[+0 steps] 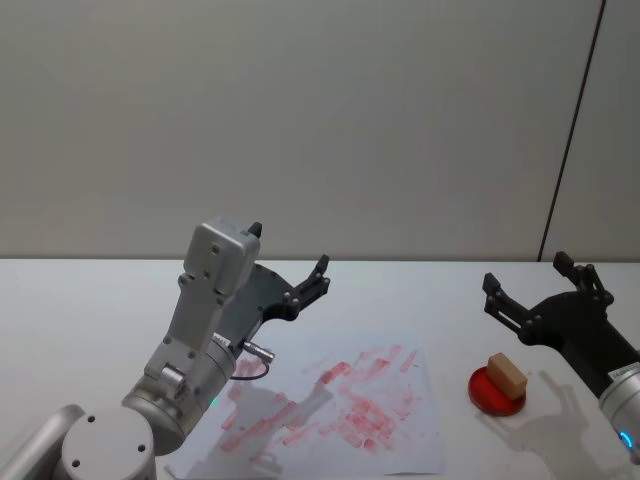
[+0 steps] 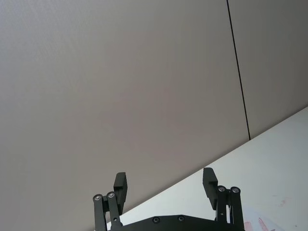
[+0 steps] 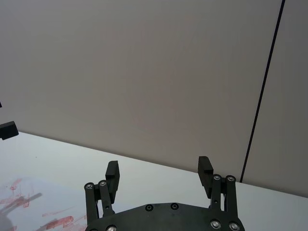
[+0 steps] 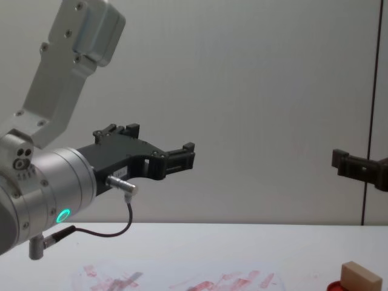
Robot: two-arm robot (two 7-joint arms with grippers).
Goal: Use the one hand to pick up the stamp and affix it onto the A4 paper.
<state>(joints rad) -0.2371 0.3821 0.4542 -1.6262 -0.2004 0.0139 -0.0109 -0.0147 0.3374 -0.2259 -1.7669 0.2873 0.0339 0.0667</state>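
Closest to my body lies the A4 paper (image 1: 412, 442), flat on the white table (image 1: 90, 300), its middle smeared with red and pink blotches. The head view gives the whole sheet from above, while the chest view catches it edge-on as a thin streaked band. Just to the right of the sheet, apart from it, the stamp (image 1: 506, 373) rests on a flat red disc (image 1: 481, 396). It is a small light tan wooden block, rectangular and plain, set at a slant across the disc (from the chest it shows as a pale box low in the right corner). Up off the table, my right gripper (image 1: 526, 272) hangs beyond and to the right of the stamp, clear of it, jaws spread wide with nothing between them. My left gripper (image 1: 288, 252) hangs over the paper's far left part, also spread wide and holding nothing. Both wrist views look past the black fingertips to the table's far edge and the grey wall (image 3: 144, 72); the right one also takes in a corner of the inked sheet.
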